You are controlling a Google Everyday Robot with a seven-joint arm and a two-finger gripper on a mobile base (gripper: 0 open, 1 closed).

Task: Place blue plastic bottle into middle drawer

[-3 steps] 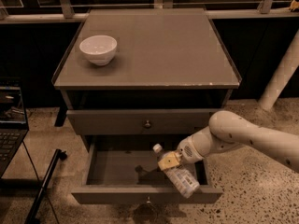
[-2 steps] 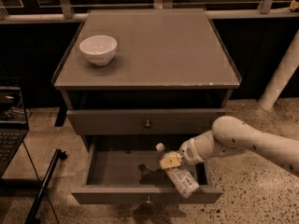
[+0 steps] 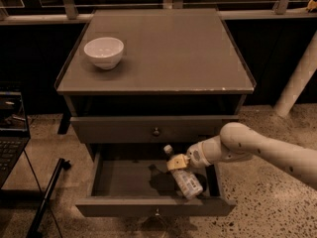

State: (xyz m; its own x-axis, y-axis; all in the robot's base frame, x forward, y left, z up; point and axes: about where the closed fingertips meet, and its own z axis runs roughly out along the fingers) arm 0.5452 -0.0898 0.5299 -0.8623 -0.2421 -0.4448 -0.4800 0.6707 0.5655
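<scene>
1. Camera view: found the gripper (image 3: pixel 177 161) clenched on the neck of the blue plastic bottle (image 3: pixel 188 183), low over the right half of the open middle drawer (image 3: pixel 153 207).
2. Saw some shift from a second before: slightly changed tilt, cap up and left, base down toward the near right corner.
3. Could not tell whether the base touched the drawer floor; judged the placing step nearly done, with only release left.
4. Noted a white bowl (image 3: pixel 104 52) on the far left of the counter (image 3: pixel 168 53), well apart from the work.
5. Noted the shut upper drawer front (image 3: pixel 124 129) just above the cap; judged it and the drawer's right wall the likeliest things to brush on withdrawal.
6. Spotted a laptop (image 3: pixel 10 138) at far left, clear of the arm.
</scene>
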